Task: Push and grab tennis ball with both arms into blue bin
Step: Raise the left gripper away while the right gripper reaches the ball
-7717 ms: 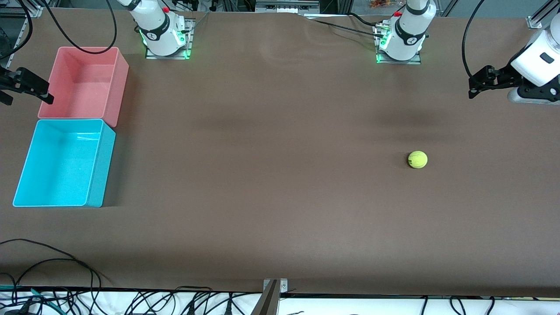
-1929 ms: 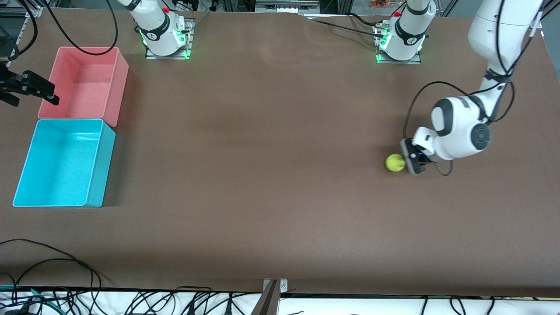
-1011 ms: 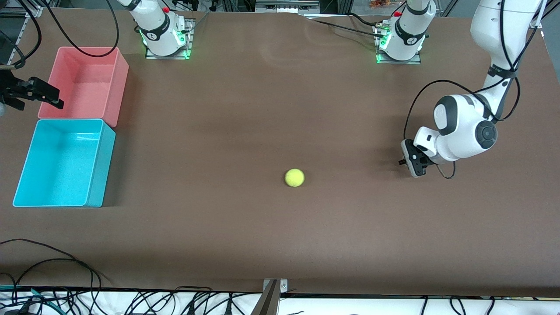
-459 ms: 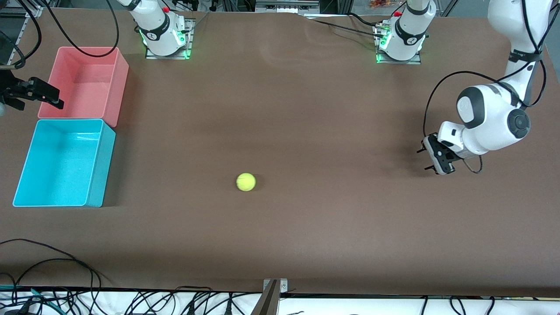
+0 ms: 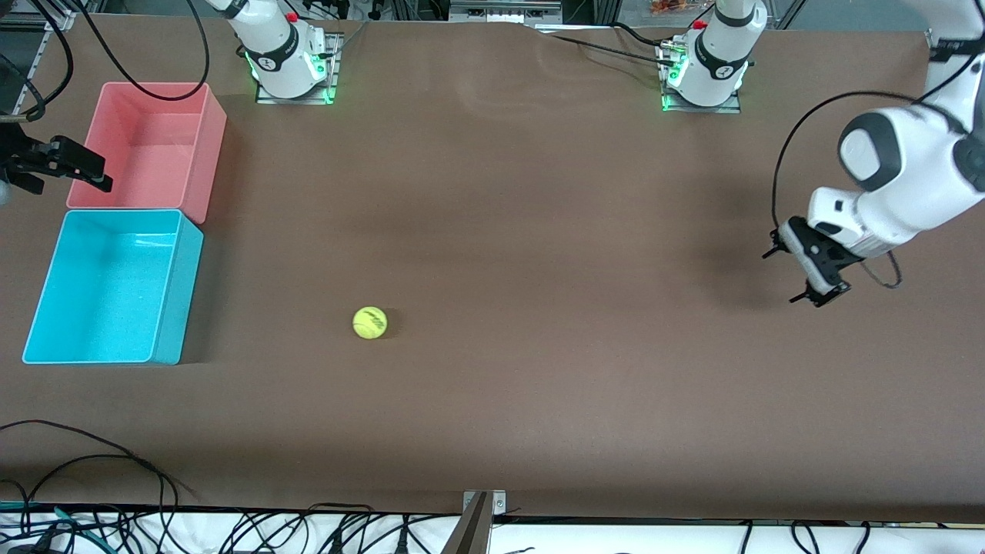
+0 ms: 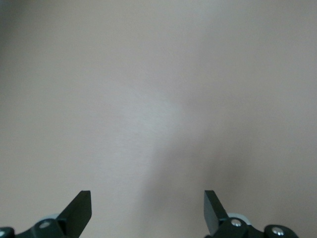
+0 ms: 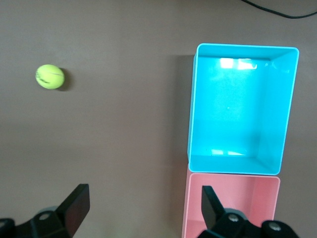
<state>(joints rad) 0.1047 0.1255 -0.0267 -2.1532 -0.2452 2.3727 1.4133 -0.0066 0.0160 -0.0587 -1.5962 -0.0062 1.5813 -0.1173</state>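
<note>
Your tennis ball (image 5: 370, 322) lies loose on the desk (image 5: 539, 385), toward the right arm's end, near the blue bin (image 5: 46, 308). That bin sits at the desk's edge, touching the pink bin (image 5: 208, 146). Your right hand (image 5: 58, 163) hangs above the pink bin's outer edge, fingers apart, empty. Your left hand (image 5: 806, 271) hovers near the desk's other end, fingers apart, empty.

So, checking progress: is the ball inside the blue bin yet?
No, the ball sits on the bare table, apart from the blue bin.
</note>
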